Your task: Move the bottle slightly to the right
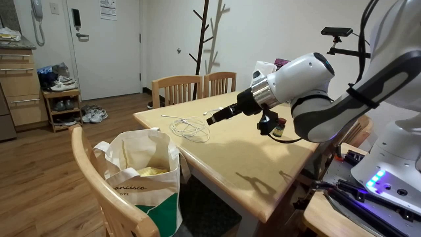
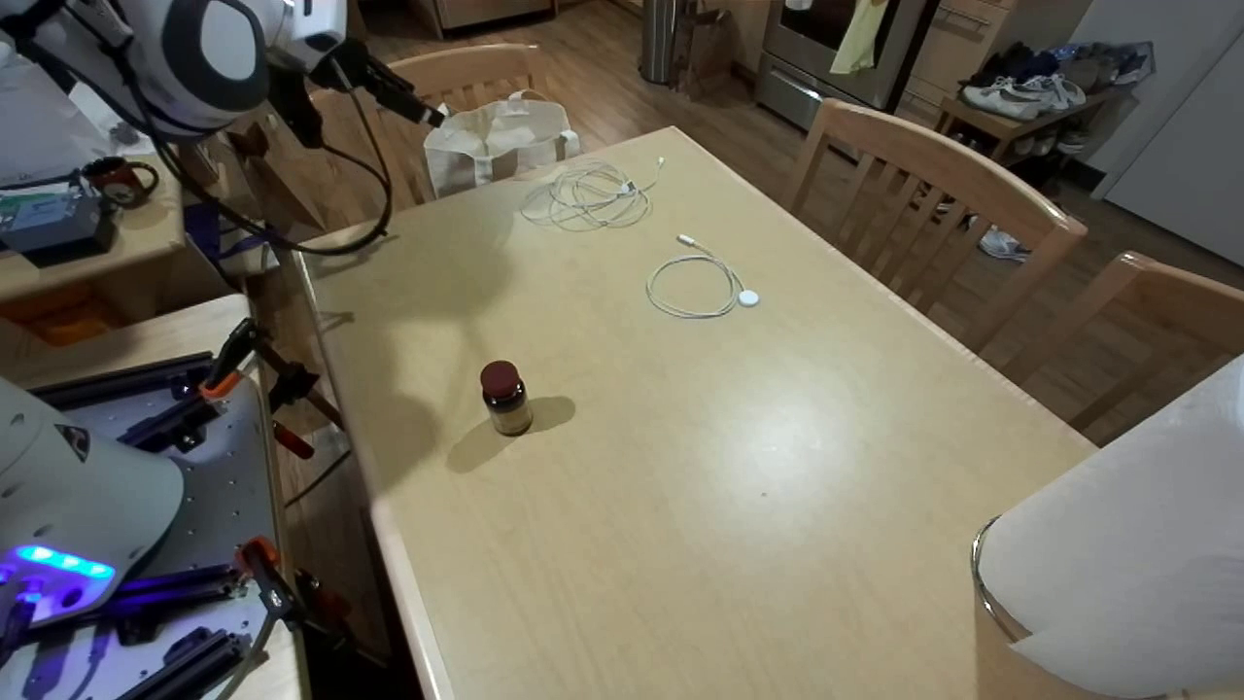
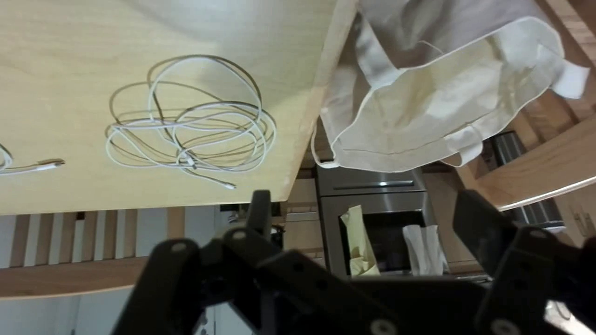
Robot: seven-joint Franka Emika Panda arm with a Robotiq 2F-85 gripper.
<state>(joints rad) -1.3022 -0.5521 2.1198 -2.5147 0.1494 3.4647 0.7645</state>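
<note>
The table looks like smooth, glossy wood. The bag is of matt cloth. The bottle appears smooth.

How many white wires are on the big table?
2: a tangled wire near the tote bag, and a looped wire with a round white end. The tangle could hide another.

The small dark brown bottle, its maroon cap on and a pale label on its lower body, stands upright on the table, near one edge.
</note>
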